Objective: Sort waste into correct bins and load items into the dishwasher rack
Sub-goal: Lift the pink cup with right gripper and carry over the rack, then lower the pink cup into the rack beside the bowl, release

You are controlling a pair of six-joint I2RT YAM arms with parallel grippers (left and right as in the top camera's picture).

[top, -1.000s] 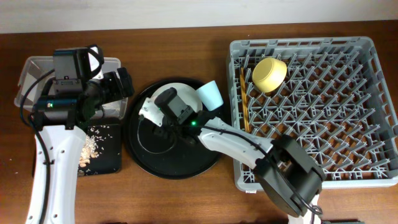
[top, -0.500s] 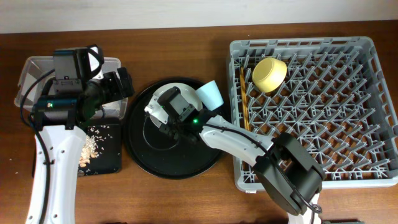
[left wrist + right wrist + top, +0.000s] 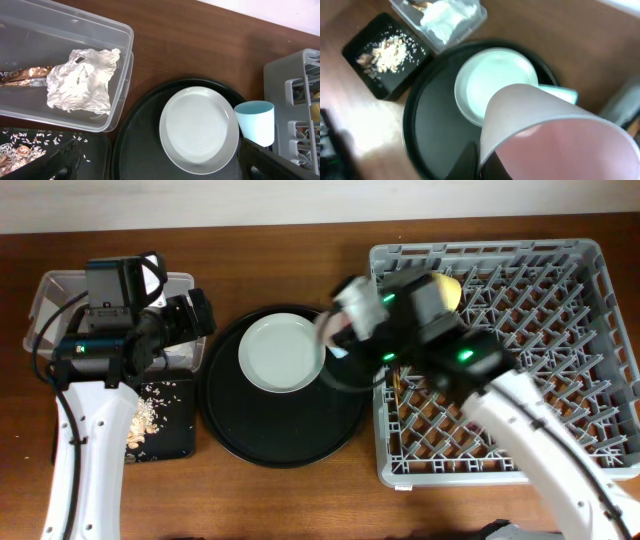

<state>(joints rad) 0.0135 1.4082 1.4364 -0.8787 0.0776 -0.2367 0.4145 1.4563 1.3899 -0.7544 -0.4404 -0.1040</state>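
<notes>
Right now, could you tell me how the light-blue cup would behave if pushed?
The light-blue cup looks small and thin, so probably light. Its round, tapered body could tip or roll. The smooth round tray probably lets it slide.

Napkin (image 3: 80, 82) and wrapper (image 3: 20, 76) lie in the tub (image 3: 50, 35), scraps (image 3: 148, 413) in the black tray (image 3: 175, 435); plate (image 3: 199, 130) and blue cup (image 3: 256, 122) side by side — pink cup (image 3: 550, 145) aloft; bowl (image 3: 448, 285) sits in the rack (image 3: 560, 330).
</notes>
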